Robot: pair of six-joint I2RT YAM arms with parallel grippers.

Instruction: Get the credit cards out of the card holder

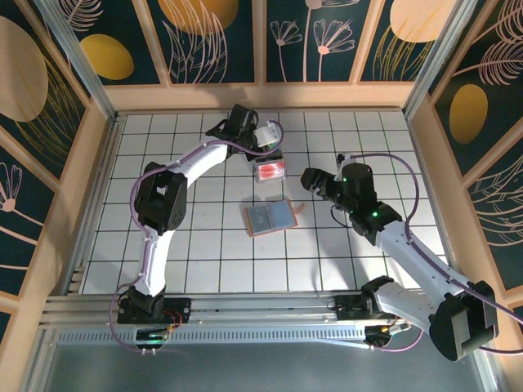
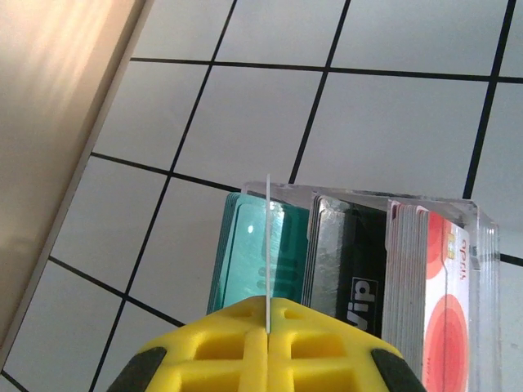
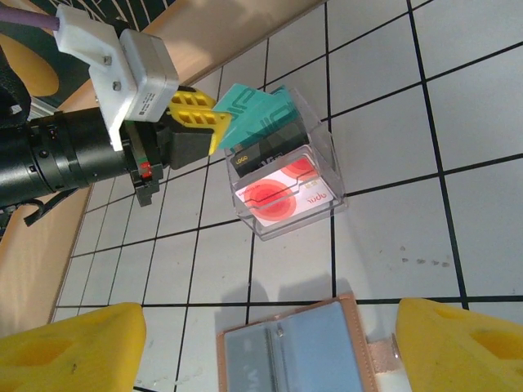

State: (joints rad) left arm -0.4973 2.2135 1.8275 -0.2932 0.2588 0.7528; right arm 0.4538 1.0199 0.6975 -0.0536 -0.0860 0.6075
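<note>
top view, both arms over the white gridded table (image 1: 204, 245). the left gripper (image 1: 263, 150) reaches to the far middle of the table, at a clear box (image 1: 270, 162); the card holder (image 1: 270, 217) lies open and flat on the table nearer the bases, apart from the box, blue-grey inside facing up. right wrist view: the left gripper (image 3: 214, 122) has its yellow fingers (image 3: 194, 104) pressed together on a corner of a teal-green card (image 3: 249, 102), which stands tilted at the far end of the clear box (image 3: 331, 159); inside the box lie a black card (image 3: 253, 159) and a pink-white card with red circles (image 3: 282, 196). the card holder (image 3: 294, 355) sits at the lower edge, its strap tab (image 3: 382, 356) pointing right. left wrist view: the left gripper (image 2: 268, 327) clamps the card edge-on (image 2: 268, 245), in front of the box's compartments. the right gripper (image 1: 317, 184) hovers just right of the card holder, its fingers (image 3: 69, 347) spread wide apart with nothing gripped.
</note>
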